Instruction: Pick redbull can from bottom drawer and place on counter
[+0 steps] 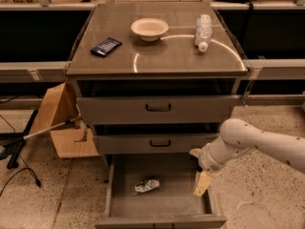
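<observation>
Hanging at the right wall of the bottom drawer, the end effector is open. The redbull can lies in that drawer, below the front edge of the tabletop.

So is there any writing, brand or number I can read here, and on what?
None can be read.
The redbull can in the bottom drawer: no brand legible.
The dark packet on the counter: markings too small.
The bottle: label unreadable.
The gripper, over the drawer's right side: no markings visible.
</observation>
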{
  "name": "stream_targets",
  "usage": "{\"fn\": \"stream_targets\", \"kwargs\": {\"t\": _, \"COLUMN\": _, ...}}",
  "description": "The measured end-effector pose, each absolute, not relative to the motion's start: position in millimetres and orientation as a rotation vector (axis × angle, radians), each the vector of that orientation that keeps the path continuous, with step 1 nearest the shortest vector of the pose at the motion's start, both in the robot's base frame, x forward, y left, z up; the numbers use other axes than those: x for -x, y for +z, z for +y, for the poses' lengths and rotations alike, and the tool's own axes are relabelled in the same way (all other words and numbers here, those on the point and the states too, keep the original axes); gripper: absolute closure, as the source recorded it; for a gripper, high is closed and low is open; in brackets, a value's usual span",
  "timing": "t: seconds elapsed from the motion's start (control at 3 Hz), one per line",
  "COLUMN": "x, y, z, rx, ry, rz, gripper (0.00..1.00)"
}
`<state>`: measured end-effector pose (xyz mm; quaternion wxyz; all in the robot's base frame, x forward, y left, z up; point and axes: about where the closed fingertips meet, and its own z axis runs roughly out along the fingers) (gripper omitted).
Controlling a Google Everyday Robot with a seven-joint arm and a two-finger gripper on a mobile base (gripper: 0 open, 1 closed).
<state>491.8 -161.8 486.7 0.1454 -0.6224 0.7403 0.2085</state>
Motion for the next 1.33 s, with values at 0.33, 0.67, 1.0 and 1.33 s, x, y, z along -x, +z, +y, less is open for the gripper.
{"fn": "stream_targets", "kwargs": {"t": 0.33, "x": -507.0, "y": 449.3, "z": -158.4, "rx": 1.763, "ry": 0.612, "rz": 2.133, "gripper": 0.0}}
{"fn": "stream_targets", "kwargs": {"t": 0.67, "x": -517.5, "y": 430.0, "z": -153.3, "rx": 1.752, "ry": 0.624, "rz": 2.125, "gripper": 0.0}}
{"fn": "stream_targets", "kwargs": {"t": 1.0, "x": -535.9, "y": 393.6, "z": -113.5, "rx": 1.824, "ry": 0.736, "rz": 2.074, "gripper": 0.0}}
{"fn": "stream_targets", "kwargs": {"t": 1.33, "x": -535.6, "y": 393.2, "z": -113.2, "rx": 1.824, "ry": 0.737, "rz": 2.074, "gripper": 0.0}}
